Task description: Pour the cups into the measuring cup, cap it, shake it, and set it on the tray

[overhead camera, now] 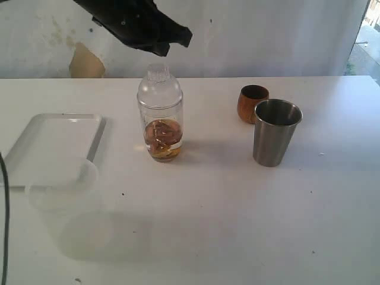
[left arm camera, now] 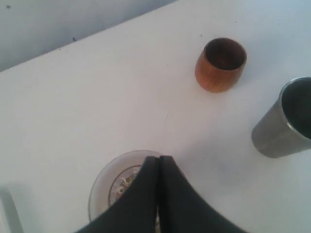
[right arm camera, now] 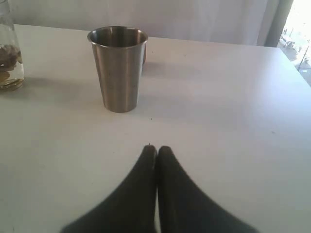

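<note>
Frosted container (overhead camera: 62, 184) sits at the desk's (overhead camera: 237, 225) near-left edge; capped measuring cup (overhead camera: 160, 119) stands mid-desk toward the far edge, part-filled, likely light, stiff, slick plastic, best gripped round its wall below the cap (overhead camera: 158, 80); left gripper (left arm camera: 158, 158) above it and right gripper (right arm camera: 156, 148) both have jaws together, empty.

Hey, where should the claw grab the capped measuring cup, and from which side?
Probably best to take the measuring cup around its straight clear wall, below the domed cap, coming in level from the tray side. It stands upright, the cap tapers, and nothing stands on that side. The shut left claw must open first.
</note>
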Controlling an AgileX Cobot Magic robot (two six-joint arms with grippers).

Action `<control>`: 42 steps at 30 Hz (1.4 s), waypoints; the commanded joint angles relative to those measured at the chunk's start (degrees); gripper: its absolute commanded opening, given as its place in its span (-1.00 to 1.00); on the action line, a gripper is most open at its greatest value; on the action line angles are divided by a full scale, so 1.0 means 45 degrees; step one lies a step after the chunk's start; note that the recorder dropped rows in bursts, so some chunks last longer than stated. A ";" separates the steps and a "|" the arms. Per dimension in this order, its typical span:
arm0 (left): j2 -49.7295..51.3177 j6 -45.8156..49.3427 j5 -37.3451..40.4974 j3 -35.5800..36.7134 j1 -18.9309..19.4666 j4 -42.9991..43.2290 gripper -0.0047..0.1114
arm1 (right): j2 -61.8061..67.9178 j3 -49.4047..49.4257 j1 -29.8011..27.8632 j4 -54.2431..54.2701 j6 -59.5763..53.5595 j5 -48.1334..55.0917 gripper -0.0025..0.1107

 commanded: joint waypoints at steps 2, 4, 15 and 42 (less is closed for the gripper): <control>0.0672 -0.0079 0.0491 -0.0042 -0.0003 0.0119 -0.92 | -0.0067 0.0038 -0.0064 0.0000 0.0059 -0.0088 -0.96; 0.0737 -0.0079 0.0750 -0.0042 -0.0003 0.0179 -0.92 | -0.0067 0.0038 -0.0064 0.0000 0.0059 -0.0088 -0.96; 0.0737 -0.0018 0.0894 -0.0042 -0.0003 0.0179 -0.92 | -0.0067 0.0038 -0.0064 0.0000 0.0059 -0.0088 -0.96; -0.0636 -0.0001 0.0517 -0.0014 -0.0003 0.0262 -0.92 | -0.0067 0.0038 -0.0064 0.0000 0.0059 -0.0088 -0.96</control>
